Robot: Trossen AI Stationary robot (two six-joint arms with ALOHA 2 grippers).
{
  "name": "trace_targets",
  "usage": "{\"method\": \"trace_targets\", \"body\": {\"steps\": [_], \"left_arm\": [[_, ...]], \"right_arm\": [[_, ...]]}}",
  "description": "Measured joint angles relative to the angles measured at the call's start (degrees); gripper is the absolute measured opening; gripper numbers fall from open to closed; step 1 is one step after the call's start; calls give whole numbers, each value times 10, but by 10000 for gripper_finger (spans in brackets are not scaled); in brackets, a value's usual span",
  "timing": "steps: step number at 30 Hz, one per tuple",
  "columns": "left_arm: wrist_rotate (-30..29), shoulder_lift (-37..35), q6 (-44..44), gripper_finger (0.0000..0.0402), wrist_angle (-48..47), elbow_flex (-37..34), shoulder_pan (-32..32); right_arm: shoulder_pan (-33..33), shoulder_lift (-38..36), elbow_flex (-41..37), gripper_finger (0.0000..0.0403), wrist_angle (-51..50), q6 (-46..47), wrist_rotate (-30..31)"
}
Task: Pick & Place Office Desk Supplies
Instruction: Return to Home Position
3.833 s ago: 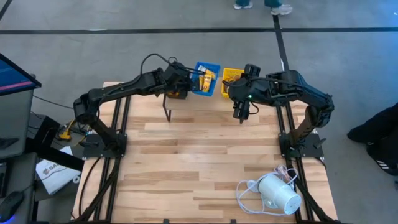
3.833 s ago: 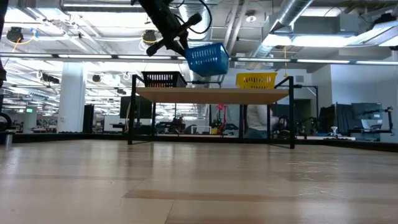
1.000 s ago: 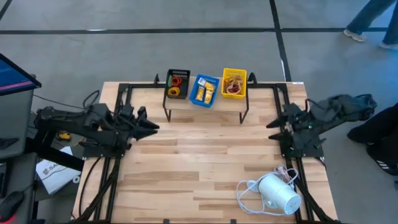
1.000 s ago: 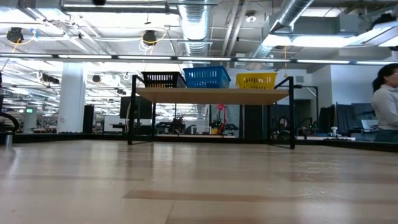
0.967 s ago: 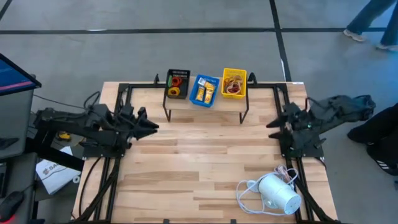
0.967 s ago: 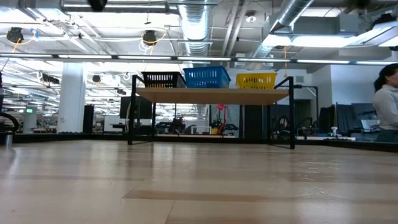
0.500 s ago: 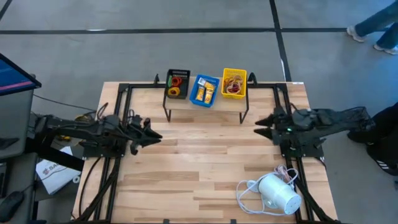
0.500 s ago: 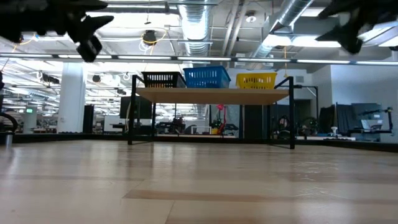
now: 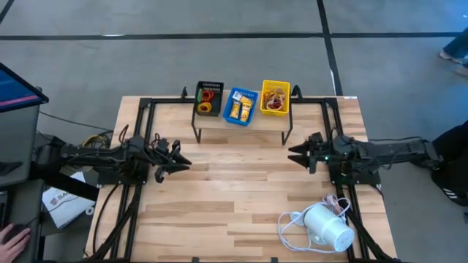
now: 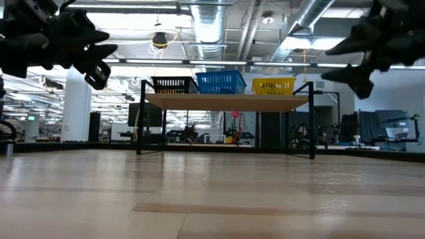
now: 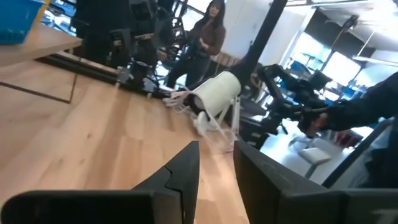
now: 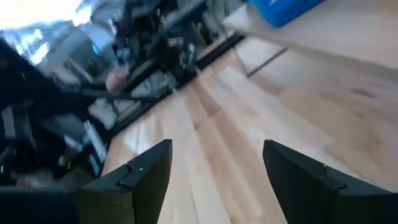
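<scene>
**Supplies, location.** All in three bins on the shelf (image 10: 226, 101), which stands at the middle of the worktop's (image 9: 234, 197) far edge.
- Black bin (image 10: 174, 84): red and orange bands (image 9: 207, 94), with something yellow beside them.
- Blue bin (image 10: 221, 81): yellow pieces (image 9: 240, 109).
- Yellow bin (image 10: 273, 85): red loops (image 9: 276, 101) among tan bits.

None lie loose on the worktop.

**Handling (judged).** The contents are light. The bands are soft and apt to snag or stretch, and the clips and pieces are stiff and small. They are easier moved by the bin than singly. Take a bin by a short wall or rim and keep it level so nothing spills.

**Orientation.** Each bin's long axis runs from far edge to near edge, and the blue bin sits slightly skewed. The yellow pieces seem to lie along their bin. The heading of the other items is too small to tell.

**Left gripper** (image 9: 175, 157): low over the left edge, pointing inward. The fingers (image 11: 180, 180) stand a narrow gap apart and hold nothing.

**Right gripper** (image 9: 300, 155): low over the right edge, facing the left one. The fingers (image 12: 143, 180) are spread wide and empty.

**Other.** White device (image 9: 325, 228) with cord, at the near right corner.
</scene>
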Motion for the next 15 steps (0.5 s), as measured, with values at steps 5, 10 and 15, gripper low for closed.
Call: {"method": "trace_targets", "body": {"steps": [5, 10, 15], "left_arm": [[24, 11, 27, 95, 1, 0, 17], [39, 18, 58, 95, 2, 0, 20], [41, 27, 97, 95, 2, 0, 20]], "right_arm": [[-24, -25, -104, 249, 124, 12, -2], [-38, -27, -108, 249, 100, -21, -2], [-55, -26, -108, 249, 84, -64, -1]]}}
